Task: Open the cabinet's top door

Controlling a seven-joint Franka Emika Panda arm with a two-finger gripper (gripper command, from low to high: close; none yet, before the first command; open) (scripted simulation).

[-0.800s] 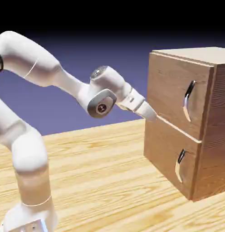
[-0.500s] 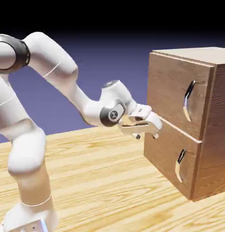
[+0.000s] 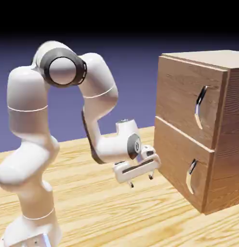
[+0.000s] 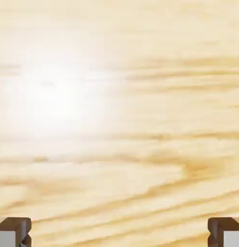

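The cabinet (image 3: 222, 144) stands at the exterior view's right on the light wooden table (image 3: 92, 193). Its top door (image 3: 181, 96) lies flush with the front and carries a long curved silver handle (image 3: 201, 107). My gripper (image 3: 141, 180) hangs low over the table, left of the lower panel (image 3: 174, 159) and apart from it, fingers pointing down. It is open and holds nothing. In the hand view only pale table wood (image 4: 119, 120) fills the picture, with the gripper (image 4: 119, 234) and its two fingertips (image 4: 13, 232) wide apart at the bottom corners.
The lower panel has a shorter curved handle (image 3: 191, 176). The arm's folded elbow (image 3: 63, 70) rises high at the exterior view's left, and its base (image 3: 30, 231) stands at the lower left.
The hand has dropped from the seam between the two panels, down and left toward the table, turning to point downward. The arm has folded, its elbow swinging right. The door has not moved.
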